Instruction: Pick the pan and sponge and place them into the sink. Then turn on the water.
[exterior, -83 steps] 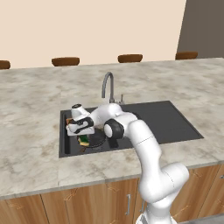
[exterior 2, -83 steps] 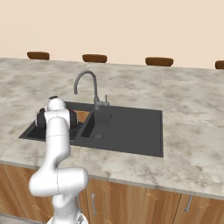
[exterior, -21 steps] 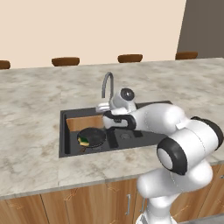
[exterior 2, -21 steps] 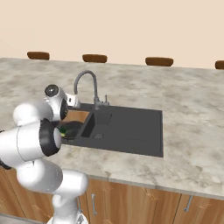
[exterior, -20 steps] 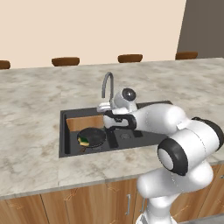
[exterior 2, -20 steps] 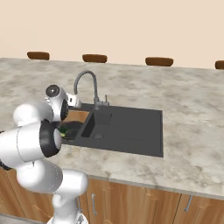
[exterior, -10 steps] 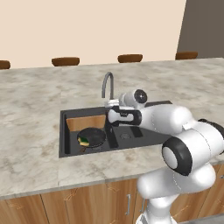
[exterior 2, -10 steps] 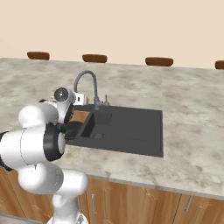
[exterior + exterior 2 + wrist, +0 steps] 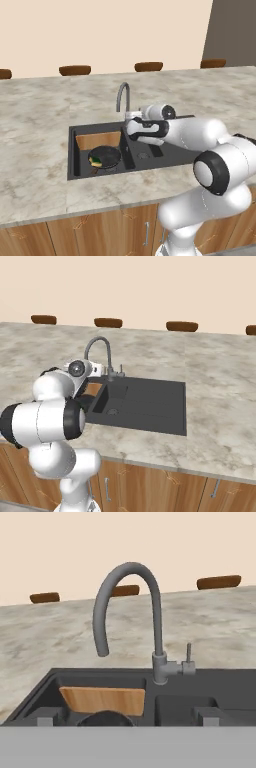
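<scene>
There is one pan (image 9: 105, 156), one sponge (image 9: 95, 161), one sink (image 9: 75, 155) with two basins, and one faucet (image 9: 123, 98). Along the far edge of the counter (image 9: 35, 120) four brown stool tops (image 9: 75, 69) can be counted in the left base view.

In the left base view the pan lies in the left basin, a little left of the middle of the frame, and the sponge rests inside it at its left side, green on top with a yellow edge. A wood-brown panel (image 9: 99, 140) stands just behind the pan in the same basin. The gripper (image 9: 131, 125) is at the centre of that frame, just above the wall between the two basins and below the curved neck of the faucet; the pan and sponge are to its lower left, lower down and apart from it.

In the hand view the faucet stands in the middle, with its small lever (image 9: 189, 657) at the right of its base. The wood-brown panel is at the lower left, and only the top edge of the pan (image 9: 106, 717) shows at the bottom, cut off.

I cannot tell how far the fingers are opened or whether they hold anything: in the left base view the hand is too small and partly blurred. In the right base view the arm covers most of the left basin. No stream falls from the spout (image 9: 102, 652).
</scene>
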You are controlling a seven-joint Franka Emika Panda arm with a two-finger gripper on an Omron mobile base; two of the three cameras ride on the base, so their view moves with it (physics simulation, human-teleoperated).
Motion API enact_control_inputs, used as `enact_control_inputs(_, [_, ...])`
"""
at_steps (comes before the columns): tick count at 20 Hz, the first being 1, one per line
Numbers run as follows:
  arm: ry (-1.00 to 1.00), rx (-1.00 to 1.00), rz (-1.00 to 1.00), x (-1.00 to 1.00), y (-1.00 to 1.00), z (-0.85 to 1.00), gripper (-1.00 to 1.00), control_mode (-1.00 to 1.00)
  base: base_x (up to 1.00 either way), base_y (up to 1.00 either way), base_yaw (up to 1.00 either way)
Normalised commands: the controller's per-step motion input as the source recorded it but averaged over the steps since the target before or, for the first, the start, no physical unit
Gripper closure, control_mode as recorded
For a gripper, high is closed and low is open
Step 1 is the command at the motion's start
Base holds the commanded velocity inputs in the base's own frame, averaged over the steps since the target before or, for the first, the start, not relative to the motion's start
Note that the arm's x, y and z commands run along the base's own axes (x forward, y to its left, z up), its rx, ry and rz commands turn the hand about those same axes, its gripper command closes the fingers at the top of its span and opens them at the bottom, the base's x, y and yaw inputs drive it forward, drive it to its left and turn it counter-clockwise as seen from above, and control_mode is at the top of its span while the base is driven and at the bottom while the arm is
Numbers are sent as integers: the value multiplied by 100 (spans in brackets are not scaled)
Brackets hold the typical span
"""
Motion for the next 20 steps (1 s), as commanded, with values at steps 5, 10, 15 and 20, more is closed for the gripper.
enact_control_inputs(5, [-11, 6, 0, 8, -29, -2, -100, -100, 0, 0, 0])
enact_control_inputs(10, [-7, 3, 0, 20, -26, -1, -100, -100, 0, 0, 0])
enact_control_inputs(15, [-4, 2, 0, 25, -28, -3, -100, -100, 0, 0, 0])
enact_control_inputs(20, [-8, 3, 0, 18, -18, -11, -100, -100, 0, 0, 0])
